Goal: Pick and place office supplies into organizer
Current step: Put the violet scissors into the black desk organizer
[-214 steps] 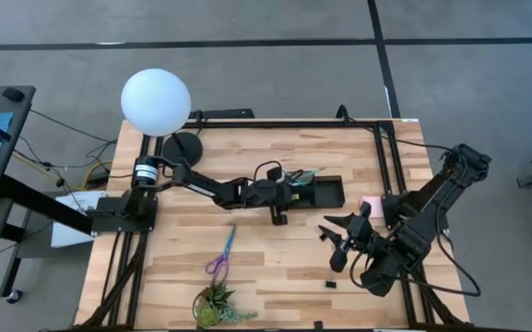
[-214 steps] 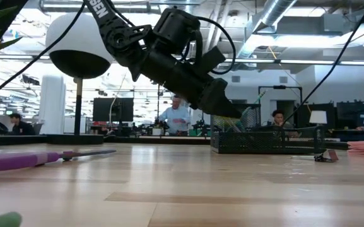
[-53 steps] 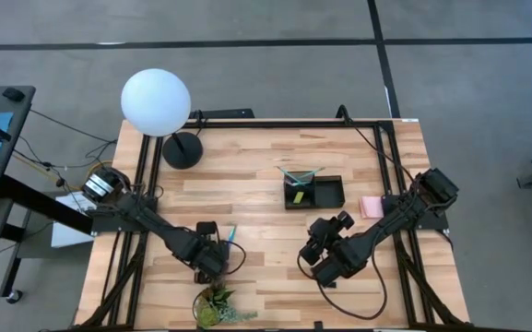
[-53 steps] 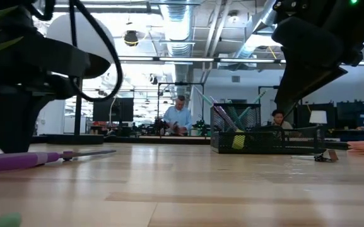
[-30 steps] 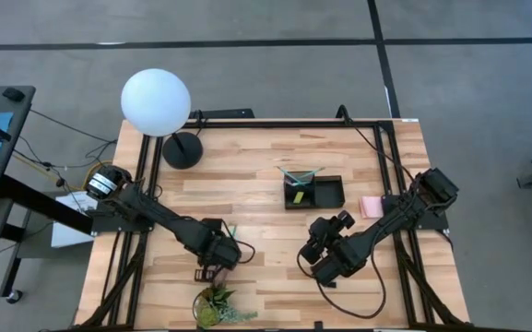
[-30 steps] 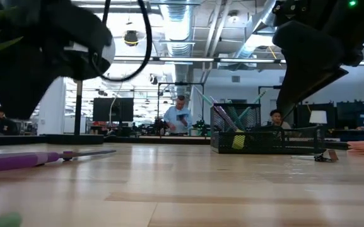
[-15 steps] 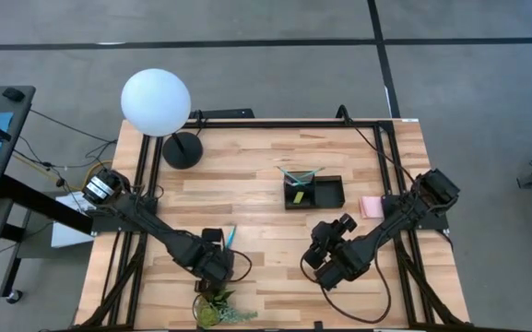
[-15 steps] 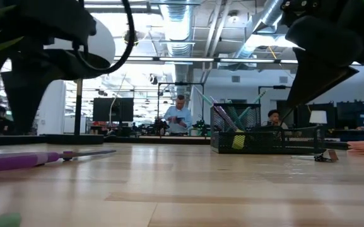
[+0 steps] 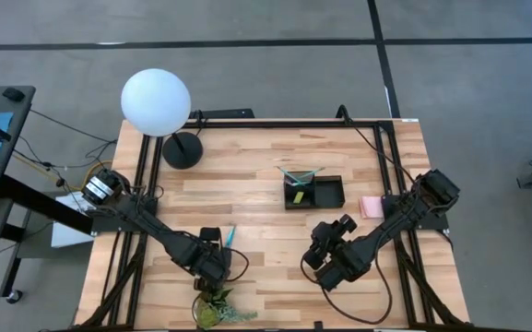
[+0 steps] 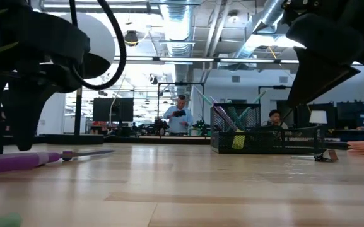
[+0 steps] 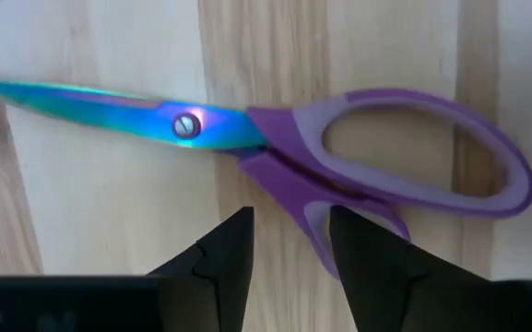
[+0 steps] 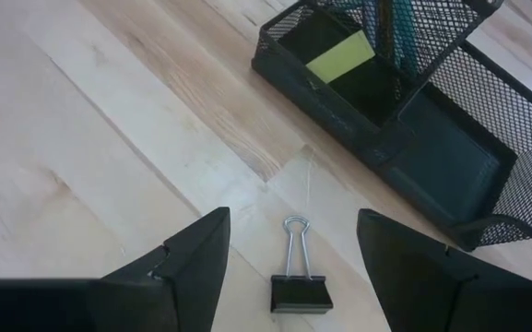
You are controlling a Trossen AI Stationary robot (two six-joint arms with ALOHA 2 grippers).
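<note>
The left gripper point(image 11: 289, 242) is hung over the purple-handled scissors point(image 11: 275, 148) flat on the table near the plant point(image 9: 215, 307), fingers spread, nothing pinched; the right gripper point(image 12: 289, 249) is spread wide above a black binder clip point(image 12: 300, 284); the mesh organizer point(image 12: 404, 101) sits just beyond, pens and yellow piece inside.

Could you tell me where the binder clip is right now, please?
The binder clip lies flat on the table, between the right gripper's open fingers, just short of the organizer.

Bare wood between organizer point(image 9: 314, 192) and both arms; plant point(image 9: 214, 307) crowds left hand point(image 9: 212, 268).
</note>
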